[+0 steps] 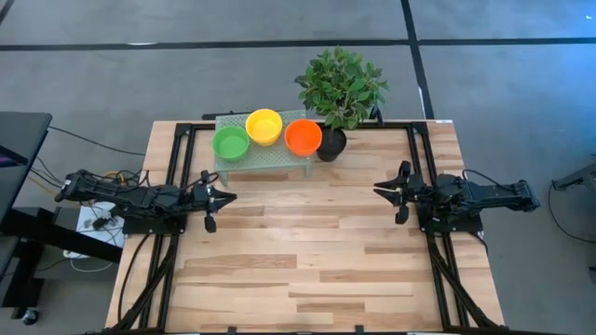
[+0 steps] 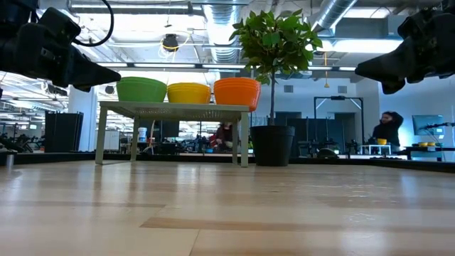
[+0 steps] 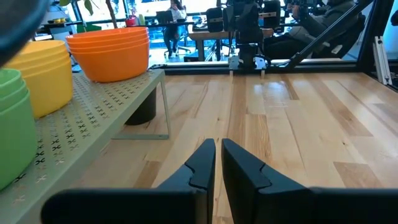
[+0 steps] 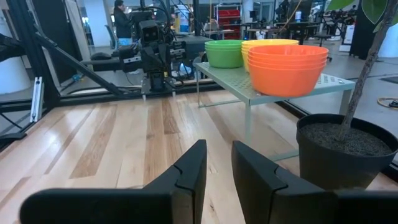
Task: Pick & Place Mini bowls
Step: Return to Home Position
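The mini bowls sit in three stacks on a pale perforated stand [image 1: 265, 160] at the table's far side: green [image 1: 231, 142], yellow [image 1: 264, 126] and orange [image 1: 303, 137]. The low view shows the green stack [image 2: 141, 89], the yellow stack [image 2: 188, 92] and the orange stack [image 2: 237, 92] resting bottom-down on the stand's top. My left gripper [image 1: 231, 197] hovers at the table's left, near side of the stand; its fingers [image 3: 217, 158] are almost together. My right gripper [image 1: 378, 192] hovers at the table's right, pointing left; a narrow gap shows between its fingers [image 4: 219, 163]. Neither gripper holds anything.
A black pot [image 1: 331, 145] with a leafy plant [image 1: 341, 86] stands on the table right beside the stand's right end and the orange stack. Bare wooden tabletop [image 1: 307, 261] lies between and in front of the grippers. People show in the room behind the table.
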